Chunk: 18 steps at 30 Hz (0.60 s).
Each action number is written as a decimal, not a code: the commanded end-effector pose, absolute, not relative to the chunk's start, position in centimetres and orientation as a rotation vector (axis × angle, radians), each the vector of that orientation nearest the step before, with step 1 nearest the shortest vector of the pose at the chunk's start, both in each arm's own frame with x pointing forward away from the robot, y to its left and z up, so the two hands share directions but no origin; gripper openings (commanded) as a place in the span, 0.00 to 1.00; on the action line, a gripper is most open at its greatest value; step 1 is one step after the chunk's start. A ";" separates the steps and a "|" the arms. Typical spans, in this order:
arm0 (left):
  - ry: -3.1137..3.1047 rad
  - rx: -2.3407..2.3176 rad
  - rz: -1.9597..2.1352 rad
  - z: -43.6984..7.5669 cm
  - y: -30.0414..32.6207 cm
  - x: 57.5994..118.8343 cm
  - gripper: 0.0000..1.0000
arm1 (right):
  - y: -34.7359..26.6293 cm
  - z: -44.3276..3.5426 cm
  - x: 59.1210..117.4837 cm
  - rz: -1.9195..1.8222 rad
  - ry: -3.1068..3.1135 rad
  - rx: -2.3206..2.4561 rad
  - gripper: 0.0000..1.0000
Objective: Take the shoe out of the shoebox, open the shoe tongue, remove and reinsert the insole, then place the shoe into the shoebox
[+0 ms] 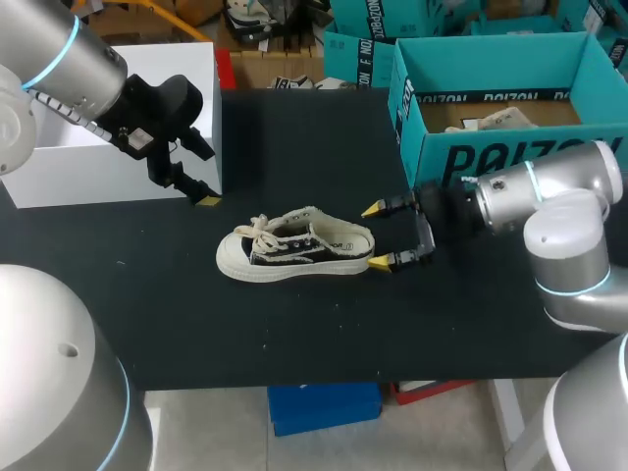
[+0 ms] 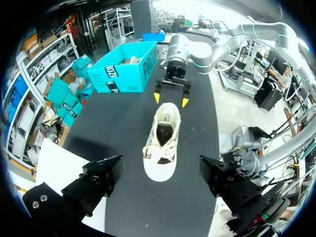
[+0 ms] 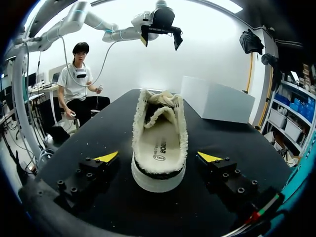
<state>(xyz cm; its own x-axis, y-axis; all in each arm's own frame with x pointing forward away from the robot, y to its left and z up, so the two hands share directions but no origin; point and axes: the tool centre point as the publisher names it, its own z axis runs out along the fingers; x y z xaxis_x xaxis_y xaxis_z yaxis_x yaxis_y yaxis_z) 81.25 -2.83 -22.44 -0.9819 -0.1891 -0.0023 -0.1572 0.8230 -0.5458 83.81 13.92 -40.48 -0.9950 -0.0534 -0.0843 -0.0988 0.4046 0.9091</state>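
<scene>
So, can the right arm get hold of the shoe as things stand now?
Probably yes. The right gripper is open, with its fingers on either side of the heel of the shoe, and nothing else lies between them.

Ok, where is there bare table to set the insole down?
The table is bare between the shoe and its near edge, and behind the shoe between the white box and the shoebox. It is crowded at the heel, flanked by the right end effector, and at the white box's corner by the left end effector.
</scene>
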 end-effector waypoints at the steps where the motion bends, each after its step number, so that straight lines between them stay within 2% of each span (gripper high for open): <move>1: 2.941 -0.278 -0.878 -22.6 -2.8 81.2 1.00 | 15.2 -41.0 84.3 1.685 2.605 -0.138 1.00; 18: 2.941 -0.278 -0.878 -22.6 -2.8 81.2 1.00 | 16.7 -43.0 84.0 1.726 2.568 -0.087 1.00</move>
<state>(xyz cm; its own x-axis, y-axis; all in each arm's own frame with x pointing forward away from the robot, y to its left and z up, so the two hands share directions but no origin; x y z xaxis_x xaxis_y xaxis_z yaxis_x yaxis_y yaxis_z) 81.25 -2.82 -22.43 -0.9819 -0.1893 -0.0023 -0.1574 0.8230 -0.5457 83.94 16.34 -42.50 -0.9973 -0.0256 -0.0696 -0.0740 0.3816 0.9213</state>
